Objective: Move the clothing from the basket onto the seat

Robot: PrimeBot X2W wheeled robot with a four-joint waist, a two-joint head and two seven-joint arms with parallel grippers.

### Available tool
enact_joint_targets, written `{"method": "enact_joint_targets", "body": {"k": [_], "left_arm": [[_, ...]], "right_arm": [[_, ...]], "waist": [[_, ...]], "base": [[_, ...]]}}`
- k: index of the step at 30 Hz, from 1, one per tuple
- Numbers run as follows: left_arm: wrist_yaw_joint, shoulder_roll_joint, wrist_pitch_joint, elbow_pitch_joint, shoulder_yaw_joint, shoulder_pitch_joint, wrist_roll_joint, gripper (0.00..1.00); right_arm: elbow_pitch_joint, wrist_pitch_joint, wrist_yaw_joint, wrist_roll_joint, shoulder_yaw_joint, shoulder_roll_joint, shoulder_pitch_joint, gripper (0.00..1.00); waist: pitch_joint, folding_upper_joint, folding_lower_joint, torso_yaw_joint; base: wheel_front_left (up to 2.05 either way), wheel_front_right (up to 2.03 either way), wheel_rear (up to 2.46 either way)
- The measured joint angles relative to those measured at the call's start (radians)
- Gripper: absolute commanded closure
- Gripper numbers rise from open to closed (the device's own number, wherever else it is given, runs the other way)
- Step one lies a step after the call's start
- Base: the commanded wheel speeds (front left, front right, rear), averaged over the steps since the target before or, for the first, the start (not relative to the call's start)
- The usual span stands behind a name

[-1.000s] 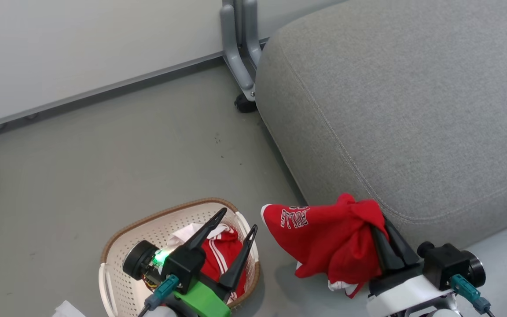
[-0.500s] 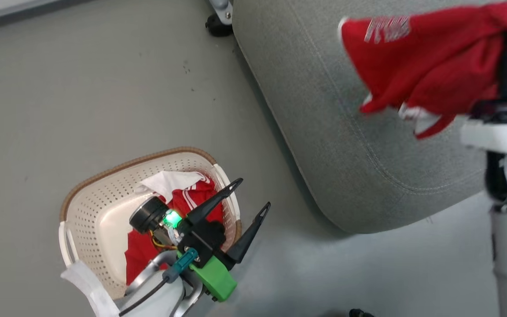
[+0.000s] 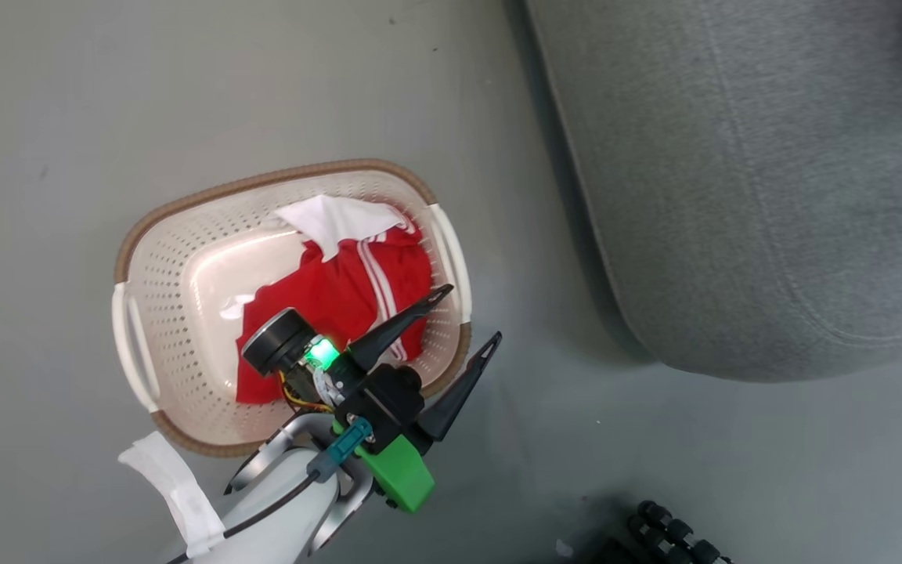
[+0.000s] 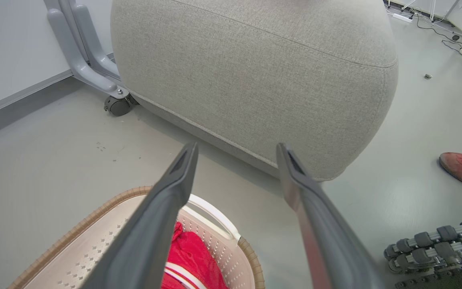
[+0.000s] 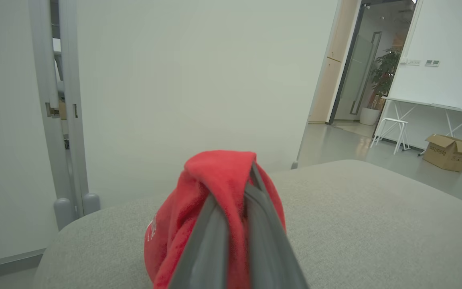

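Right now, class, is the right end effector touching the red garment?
Touching. The right wrist view shows the right end effector shut on the red garment, cloth wrapping it.

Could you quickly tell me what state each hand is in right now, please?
Left hand: open, holding nothing.
Right hand: closed on the red garment.

Even bright light, soft shadows, head view blurred.
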Motion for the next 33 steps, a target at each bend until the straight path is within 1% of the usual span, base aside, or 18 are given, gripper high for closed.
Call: {"method": "enact_joint_targets", "body": {"k": [1, 2, 4, 6, 9, 12, 17, 20, 26, 28, 33], "left_arm": [[0.002, -0.004, -0.002, 0.002, -0.002, -0.004, 0.001, 0.0], [0.005, -0.006, -0.003, 0.006, -0.003, -0.005, 0.001, 0.0], [0.008, -0.016, -0.005, 0.018, -0.005, -0.008, 0.001, 0.0], [0.013, -0.025, -0.012, 0.028, -0.004, -0.008, -0.001, 0.0], [0.02, -0.04, -0.017, 0.048, 0.0, -0.008, -0.013, 0.0], [0.032, -0.061, -0.023, 0.065, 0.01, 0.002, -0.025, 0.0], [0.049, -0.103, -0.027, 0.081, 0.046, 0.053, -0.067, 0.0], [0.054, -0.128, -0.028, 0.077, 0.074, 0.094, -0.078, 0.0], [0.074, -0.159, -0.028, 0.066, 0.161, 0.182, -0.097, 0.0], [0.075, -0.165, -0.028, 0.054, 0.203, 0.22, -0.107, 0.0], [0.087, -0.182, -0.028, 0.016, 0.304, 0.295, -0.121, 0.0]], "right_arm": [[0.011, 0.0, 0.0, -0.011, -0.024, 0.011, 0.018, 0.6], [0.015, 0.0, 0.0, -0.02, -0.041, 0.029, 0.034, 0.0], [0.017, 0.0, 0.0, -0.033, -0.088, 0.082, 0.084, 0.0], [0.01, 0.0, 0.0, -0.05, -0.105, 0.112, 0.138, 0.0], [-0.003, 0.0, 0.0, -0.061, -0.097, 0.136, 0.232, 0.0], [-0.02, 0.0, 0.0, -0.058, -0.067, 0.15, 0.331, 0.0], [-0.014, 0.0, 0.0, 0.023, 0.063, 0.151, 0.492, 0.0], [-0.002, 0.0, 0.0, 0.041, 0.179, 0.149, 0.572, 0.0], [-0.017, 0.0, 0.001, 0.037, 0.358, 0.152, 0.625, 0.0], [-0.032, 0.0, 0.001, 0.048, 0.397, 0.152, 0.631, 0.0], [-0.069, 0.0, 0.001, 0.052, 0.434, 0.151, 0.657, 0.0]], "waist": [[0.008, 0.0, 0.0, 0.012], [0.014, 0.0, 0.0, 0.02], [0.023, 0.0, 0.0, 0.041], [0.024, 0.0001, 0.0, 0.057], [0.008, 0.0, -0.0001, 0.072], [-0.021, 0.0, -0.0001, 0.082], [-0.098, 0.0001, -0.0003, 0.094], [-0.152, 0.0, -0.0003, 0.105], [-0.265, 0.0, -0.0003, 0.146], [-0.31, 0.0, -0.0003, 0.167], [-0.402, 0.0, -0.0003, 0.211]], "base": [[0.0, 0.0, 0.0], [0.0, 0.0, 0.0], [0.0, 0.0, 0.0], [0.0, 0.0, 0.0], [0.0, 0.0, 0.0], [0.0, 0.0, 0.0], [0.0, 0.0, 0.0], [0.0, 0.0, 0.0], [0.0, 0.0, 0.0], [0.0, 0.0, 0.0], [0.0, 0.0, 0.0]]}}
